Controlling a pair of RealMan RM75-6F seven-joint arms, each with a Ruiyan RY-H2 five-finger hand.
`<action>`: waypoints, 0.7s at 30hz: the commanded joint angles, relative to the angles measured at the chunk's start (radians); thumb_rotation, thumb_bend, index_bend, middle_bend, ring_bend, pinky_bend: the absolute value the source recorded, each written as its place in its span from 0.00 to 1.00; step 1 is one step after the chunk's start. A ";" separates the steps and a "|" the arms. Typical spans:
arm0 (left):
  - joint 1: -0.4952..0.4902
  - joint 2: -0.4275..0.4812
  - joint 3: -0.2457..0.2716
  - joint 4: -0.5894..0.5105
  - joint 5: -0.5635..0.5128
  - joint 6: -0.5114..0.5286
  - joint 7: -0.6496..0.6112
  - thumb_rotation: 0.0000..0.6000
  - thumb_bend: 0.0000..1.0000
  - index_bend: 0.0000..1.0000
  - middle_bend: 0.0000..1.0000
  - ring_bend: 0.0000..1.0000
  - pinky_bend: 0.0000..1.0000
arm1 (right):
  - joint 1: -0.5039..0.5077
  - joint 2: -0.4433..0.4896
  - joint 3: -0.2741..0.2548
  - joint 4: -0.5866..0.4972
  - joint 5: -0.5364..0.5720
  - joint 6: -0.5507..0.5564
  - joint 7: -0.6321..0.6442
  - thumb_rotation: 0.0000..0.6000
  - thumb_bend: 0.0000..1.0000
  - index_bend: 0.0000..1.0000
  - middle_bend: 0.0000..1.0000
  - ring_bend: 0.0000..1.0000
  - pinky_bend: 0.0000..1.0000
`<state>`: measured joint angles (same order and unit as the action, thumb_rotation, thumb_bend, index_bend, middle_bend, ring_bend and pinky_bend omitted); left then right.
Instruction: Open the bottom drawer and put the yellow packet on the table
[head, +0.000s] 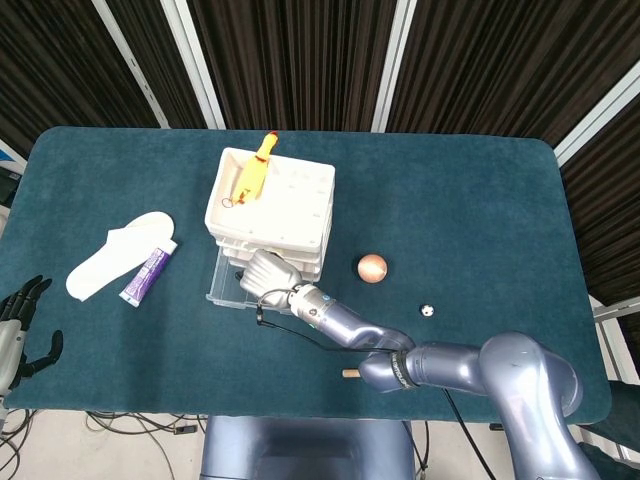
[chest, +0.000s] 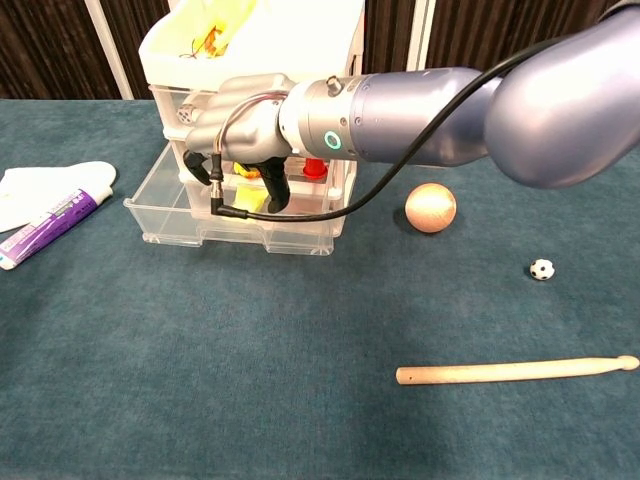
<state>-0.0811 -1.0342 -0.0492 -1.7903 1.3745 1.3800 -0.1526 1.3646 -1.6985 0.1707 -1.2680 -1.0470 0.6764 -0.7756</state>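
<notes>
I've got my right robot hand (chest: 243, 135) dipped into the pulled-out clear plastic bottom drawer (chest: 175, 205) of the white drawer unit (head: 270, 200), fingers (chest: 274, 190) curled down around the yellow packet (chest: 250, 196) lying inside, though I can't tell whether they've actually clamped on it. The drawer sits open over the teal worktop (chest: 250, 360) so I can reach in from above. My left robot hand (head: 22, 325) waits at the worktop's edge, fingers spread and holding nothing.

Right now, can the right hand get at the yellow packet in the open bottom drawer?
Probably yes: the right hand already reaches down into the open bottom drawer, fingers beside the yellow packet; nothing visible blocks it.
</notes>
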 joint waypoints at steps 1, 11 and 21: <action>0.000 0.000 0.000 0.000 0.000 0.000 -0.001 1.00 0.51 0.03 0.00 0.00 0.00 | 0.003 0.001 -0.001 0.000 0.006 -0.007 0.007 1.00 0.24 0.33 1.00 1.00 1.00; 0.001 0.000 0.001 0.001 0.002 0.001 -0.002 1.00 0.51 0.03 0.00 0.00 0.00 | 0.013 -0.010 -0.015 0.014 0.020 -0.031 0.029 1.00 0.25 0.37 1.00 1.00 1.00; 0.000 0.003 0.002 0.000 0.001 -0.003 -0.004 1.00 0.51 0.03 0.00 0.00 0.00 | 0.021 -0.033 -0.023 0.049 0.027 -0.021 0.026 1.00 0.27 0.37 1.00 1.00 1.00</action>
<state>-0.0813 -1.0316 -0.0471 -1.7902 1.3759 1.3769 -0.1570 1.3844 -1.7299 0.1477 -1.2215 -1.0214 0.6562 -0.7488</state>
